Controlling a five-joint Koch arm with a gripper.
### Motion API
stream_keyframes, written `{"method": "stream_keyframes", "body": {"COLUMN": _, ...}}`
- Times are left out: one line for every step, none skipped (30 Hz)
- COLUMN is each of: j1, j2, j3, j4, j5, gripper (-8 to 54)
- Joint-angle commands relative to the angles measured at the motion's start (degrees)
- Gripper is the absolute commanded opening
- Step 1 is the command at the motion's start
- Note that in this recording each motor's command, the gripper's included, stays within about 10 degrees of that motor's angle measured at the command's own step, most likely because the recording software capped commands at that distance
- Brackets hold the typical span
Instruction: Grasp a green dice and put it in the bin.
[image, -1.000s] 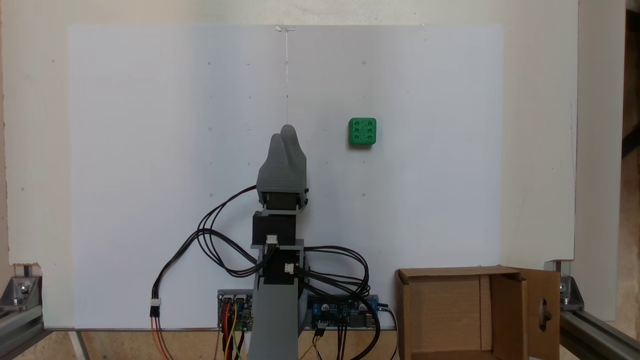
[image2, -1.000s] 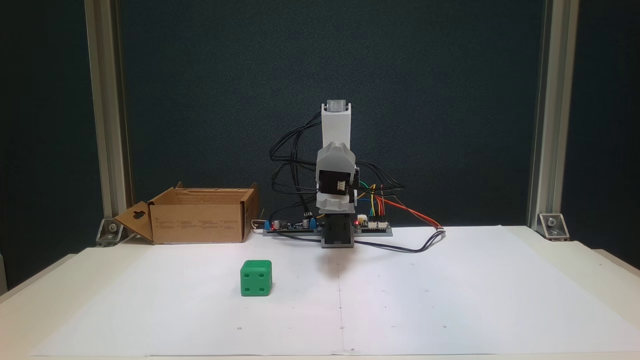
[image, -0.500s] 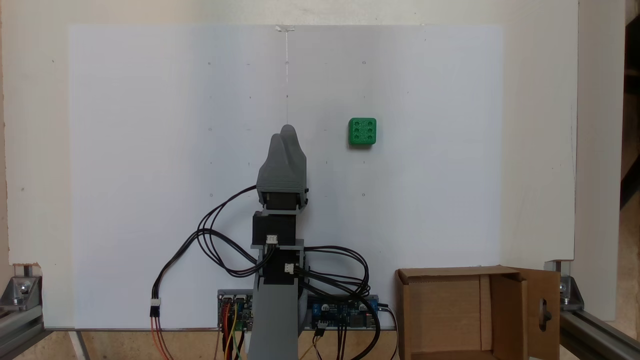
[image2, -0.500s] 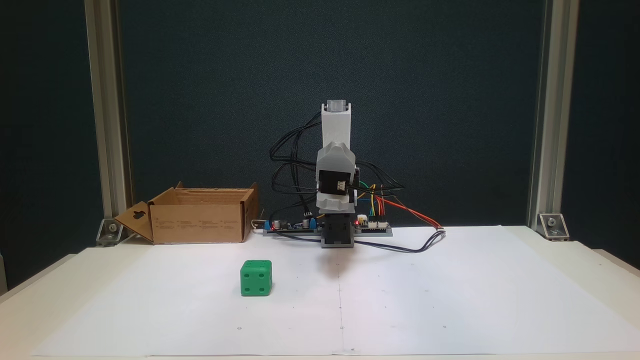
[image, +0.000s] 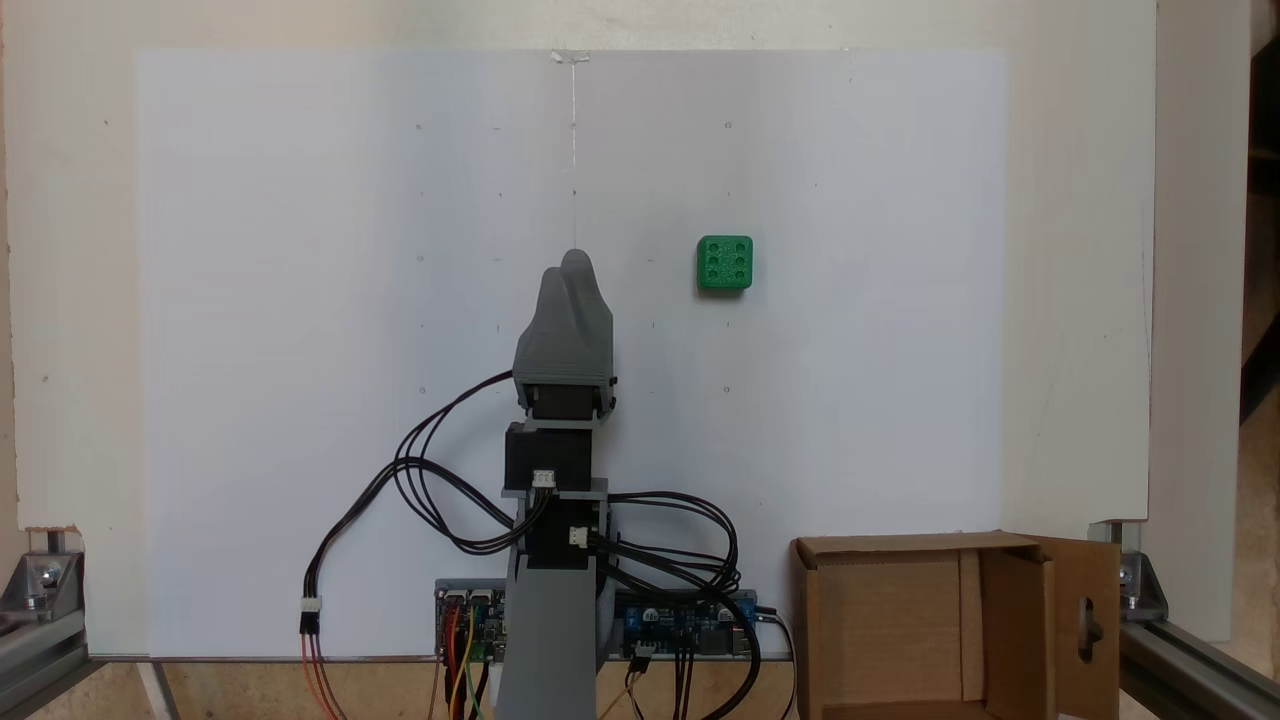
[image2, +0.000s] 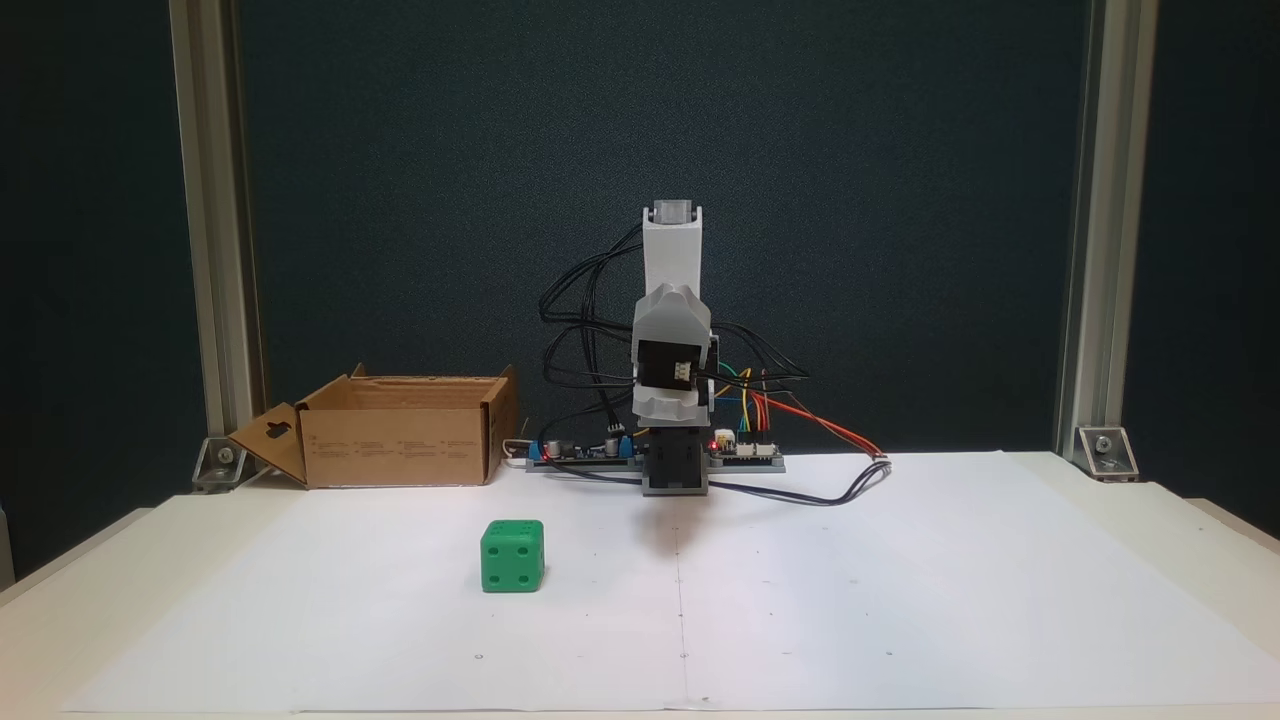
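The green dice (image: 724, 263) sits alone on the white paper, six pips up; seen from the front, the dice (image2: 512, 556) is left of centre. My grey gripper (image: 568, 264) hangs over the middle of the sheet, well to the left of the dice and apart from it. Its two fingertips are partly open with nothing between them. The arm (image2: 672, 300) is folded up over its base. The bin (image: 1085, 600), an open brown cardboard box with a keyhole flap, stands beside the base; from the front the bin (image2: 395, 445) is at the back left.
Circuit boards (image: 690, 620) and looping black cables (image: 430, 490) crowd the arm's base. Coloured wires (image2: 800, 415) trail to the right of it. Aluminium posts (image2: 215, 250) stand at the table's back corners. The white paper sheet (image: 300, 250) covers most of the table.
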Motion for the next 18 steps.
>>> {"method": "stream_keyframes", "body": {"j1": 0.4, "j2": 6.1, "j3": 2.5, "j4": -3.1, "j5": 2.0, "gripper": 44.6}}
{"method": "stream_keyframes", "body": {"j1": 0.4, "j2": 6.1, "j3": 2.5, "j4": -3.1, "j5": 2.0, "gripper": 44.6}}
{"method": "stream_keyframes", "body": {"j1": 0.4, "j2": 6.1, "j3": 2.5, "j4": -3.1, "j5": 1.9, "gripper": 44.5}}
{"method": "stream_keyframes", "body": {"j1": 0.4, "j2": 6.1, "j3": 2.5, "j4": -3.1, "j5": 1.9, "gripper": 44.4}}
{"method": "stream_keyframes", "body": {"j1": 0.7, "j2": 6.1, "j3": 2.5, "j4": -3.1, "j5": 1.8, "gripper": 44.3}}
{"method": "stream_keyframes", "body": {"j1": 0.9, "j2": 6.1, "j3": 2.5, "j4": -3.1, "j5": 1.8, "gripper": 44.1}}
{"method": "stream_keyframes", "body": {"j1": 1.1, "j2": 6.1, "j3": 2.5, "j4": -3.1, "j5": 1.8, "gripper": 43.9}}
{"method": "stream_keyframes", "body": {"j1": 1.2, "j2": 6.1, "j3": 2.5, "j4": -3.1, "j5": 1.8, "gripper": 43.9}}
{"method": "stream_keyframes", "body": {"j1": 1.3, "j2": 6.1, "j3": 2.5, "j4": -3.1, "j5": 1.8, "gripper": 43.9}}
{"method": "stream_keyframes", "body": {"j1": 1.4, "j2": 6.1, "j3": 2.5, "j4": -3.1, "j5": 1.7, "gripper": 43.9}}
{"method": "stream_keyframes", "body": {"j1": 1.5, "j2": 6.1, "j3": 2.5, "j4": -3.1, "j5": 1.7, "gripper": 43.9}}
{"method": "stream_keyframes", "body": {"j1": 1.6, "j2": 6.1, "j3": 2.5, "j4": -3.0, "j5": 1.6, "gripper": 43.9}}
{"method": "stream_keyframes", "body": {"j1": 1.6, "j2": 6.1, "j3": 2.5, "j4": -2.7, "j5": 1.5, "gripper": 43.9}}
{"method": "stream_keyframes", "body": {"j1": 1.5, "j2": 6.1, "j3": 2.5, "j4": -2.7, "j5": 1.3, "gripper": 43.9}}
{"method": "stream_keyframes", "body": {"j1": 1.3, "j2": 6.1, "j3": 2.5, "j4": -2.7, "j5": 1.3, "gripper": 43.8}}
{"method": "stream_keyframes", "body": {"j1": 1.1, "j2": 6.2, "j3": 2.5, "j4": -2.8, "j5": 1.3, "gripper": 43.5}}
{"method": "stream_keyframes", "body": {"j1": 1.0, "j2": 6.2, "j3": 2.5, "j4": -3.0, "j5": 1.4, "gripper": 43.0}}
{"method": "stream_keyframes", "body": {"j1": 0.9, "j2": 6.2, "j3": 2.3, "j4": -2.9, "j5": 1.4, "gripper": 42.9}}
